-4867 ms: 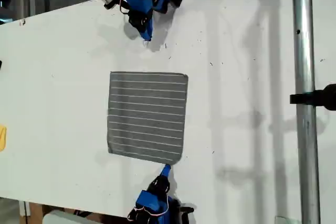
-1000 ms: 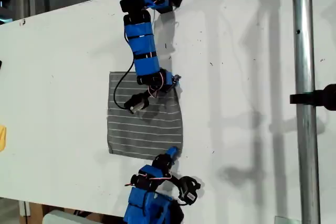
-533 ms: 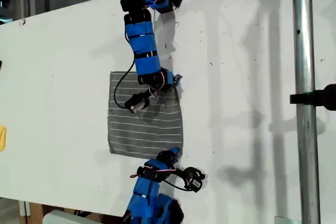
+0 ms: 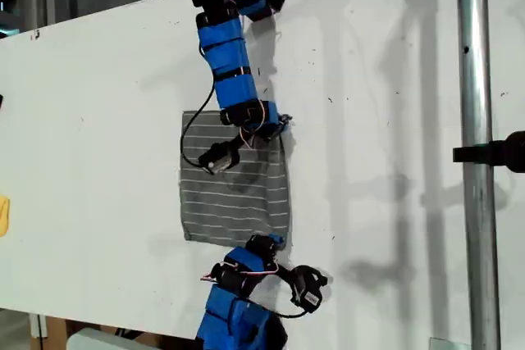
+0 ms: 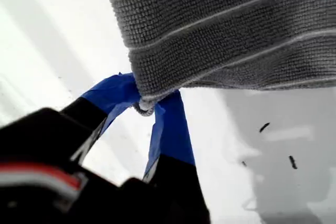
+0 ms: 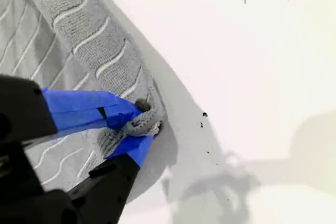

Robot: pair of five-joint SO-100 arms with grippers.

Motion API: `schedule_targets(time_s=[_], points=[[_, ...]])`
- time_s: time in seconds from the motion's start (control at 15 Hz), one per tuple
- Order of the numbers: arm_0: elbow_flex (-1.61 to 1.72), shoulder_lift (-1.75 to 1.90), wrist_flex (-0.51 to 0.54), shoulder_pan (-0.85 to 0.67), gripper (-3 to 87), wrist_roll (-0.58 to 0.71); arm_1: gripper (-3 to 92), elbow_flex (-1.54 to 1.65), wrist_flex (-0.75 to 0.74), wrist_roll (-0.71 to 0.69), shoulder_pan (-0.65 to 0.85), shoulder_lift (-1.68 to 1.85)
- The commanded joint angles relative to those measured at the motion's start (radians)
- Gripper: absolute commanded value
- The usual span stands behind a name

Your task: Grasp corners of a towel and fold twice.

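Pinching two neighbouring corners, both grippers are closed on the towel (image 4: pixel 235 178), which lies on the white table (image 4: pixel 98 104) between the arms; my first gripper (image 5: pixel 148 106) has its jaws clamped on one lifted corner (image 5: pixel 143 100); my second gripper (image 6: pixel 137 123) nips another corner (image 6: pixel 144 124), bunching the hem; holding one edge at both ends should let it carry over evenly for the first fold; no writing or labels show on the towel.

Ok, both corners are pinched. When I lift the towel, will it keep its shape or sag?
Probably sag: the towel is soft looped cloth, already rumpled near my second gripper. It looks light, so lifting should be easy. The pinch at my first gripper is only on the corner tip, so it might slip.
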Motion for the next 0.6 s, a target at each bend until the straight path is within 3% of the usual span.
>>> schedule_targets(time_s=[0.0, 0.13, 0.2, 0.33, 0.53], points=[[-0.267, 0.023, 0.201, 0.072, -2.8, -0.069, -0.3, -0.166, 0.06, 0.034, -0.091, 0.114], [-0.253, 0.035, 0.239, 0.002, -2.8, -0.06, -0.3, -0.164, 0.06, 0.035, -0.055, 0.161], [-0.252, 0.046, 0.255, -0.066, -2.9, 0.009, -0.3, -0.12, 0.072, 0.032, 0.005, 0.193], [-0.25, 0.046, 0.288, -0.267, -2.9, 0.196, -0.3, -0.003, 0.084, -0.025, 0.183, 0.235], [-0.295, 0.018, 0.27, -0.615, -2.9, 0.543, -0.3, 0.052, 0.044, -0.238, 0.474, 0.236]])
